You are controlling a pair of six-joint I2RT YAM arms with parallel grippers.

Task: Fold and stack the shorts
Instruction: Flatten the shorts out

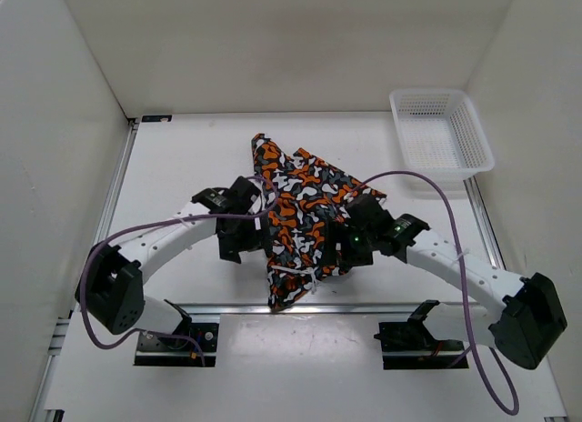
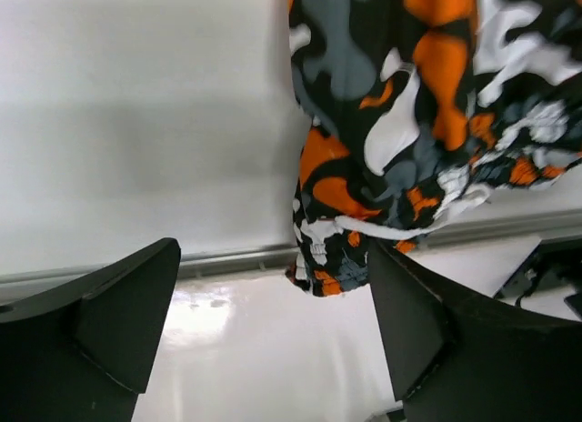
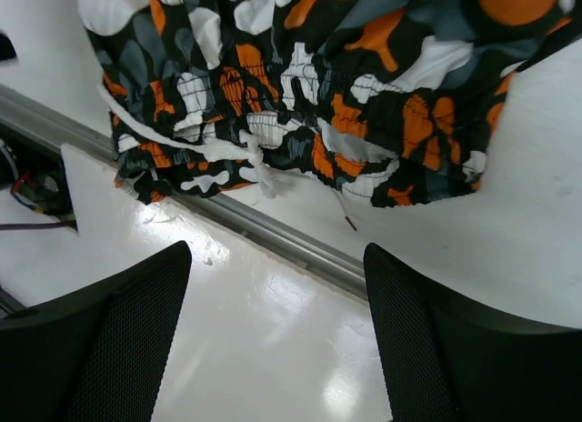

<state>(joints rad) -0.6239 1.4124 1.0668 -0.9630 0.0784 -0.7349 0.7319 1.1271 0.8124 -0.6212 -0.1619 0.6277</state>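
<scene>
1. Shorts (image 1: pixel 305 217) with a print of orange, black, grey and white blotches are laid in the middle of the white table (image 1: pixel 182 167), between the two arms.
2. They are bunched into an uneven wedge. It is broader toward the far side and narrow at the near end, where the metal rail (image 1: pixel 364 306) across the table is reached.
3. The gathered waistband is seen at that near end, and the white drawstring (image 3: pixel 227 149) is draped across it with a knot hanging toward the rail.
4. The left claw (image 1: pixel 238 224) is held just beside the left edge of the cloth. In the left wrist view its two fingers are spread wide apart, with the near end of the shorts reaching in between their tips. The fabric (image 2: pixel 427 122) is seen ahead and to the right.
5. The right claw (image 1: pixel 350 236) is placed at the right side of the cloth. In the right wrist view its fingers are also parted wide, and nothing is gripped. The waistband (image 3: pixel 309 85) lies just beyond the tips.
6. Whether either claw touches the fabric cannot be told.
7. A white mesh basket (image 1: pixel 443 131) is set at the far right corner, well apart from the shorts.
8. A purple cable (image 1: pixel 427 181) is looped above the right arm.
</scene>
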